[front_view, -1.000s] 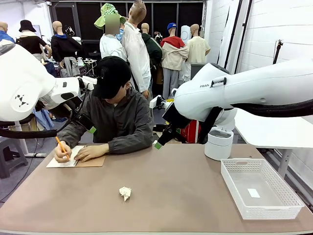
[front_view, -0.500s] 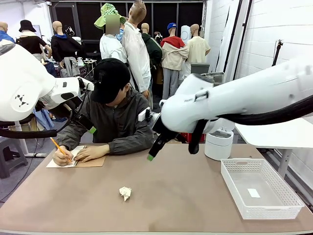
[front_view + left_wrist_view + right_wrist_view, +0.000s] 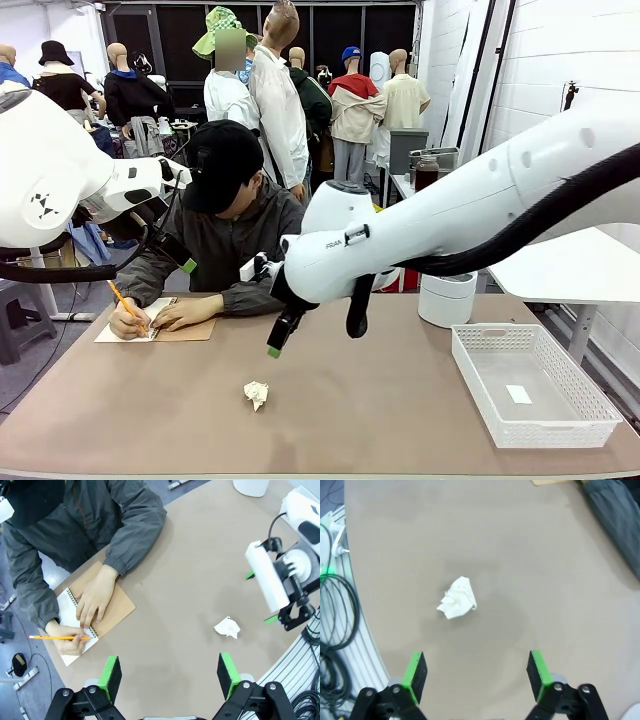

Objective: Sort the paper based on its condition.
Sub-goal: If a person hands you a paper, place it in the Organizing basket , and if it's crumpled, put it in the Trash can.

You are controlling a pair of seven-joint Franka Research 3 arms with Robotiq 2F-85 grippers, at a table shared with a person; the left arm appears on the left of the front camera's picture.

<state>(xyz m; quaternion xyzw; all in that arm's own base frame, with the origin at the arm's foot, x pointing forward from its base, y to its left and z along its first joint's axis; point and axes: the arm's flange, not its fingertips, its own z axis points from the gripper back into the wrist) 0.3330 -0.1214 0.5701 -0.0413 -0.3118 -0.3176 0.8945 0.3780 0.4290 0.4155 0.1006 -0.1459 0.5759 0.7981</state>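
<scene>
Starting at your left, the left gripper [image 3: 169, 677] hangs high over the desk [image 3: 400, 400] with its jaws wide apart and nothing between them. Below and ahead of it a person writes with one pencil [image 3: 57, 637] in one notebook [image 3: 117, 605], which looks like no part of your sorting. The one loose paper [image 3: 457, 605] is a crumpled white wad lying alone on the desk, well off to one side of the left gripper. It sits below and just ahead of the right gripper [image 3: 476, 674], a little toward that gripper's left finger in its wrist view. The right gripper is also spread wide and empty, clear of the wad. Expect the wad to be very light, soft and springy. It should squash rather than resist, and it may skid on the smooth desk if one finger meets it first. Take it across its bulky middle, a finger on each side, low to the desk, and close well in; it is not fragile. Well off to the right gripper's far side stands one white basket [image 3: 535, 440] with one small tag [image 3: 518, 394] lying in it. In all: two grippers, one paper wad.
</scene>
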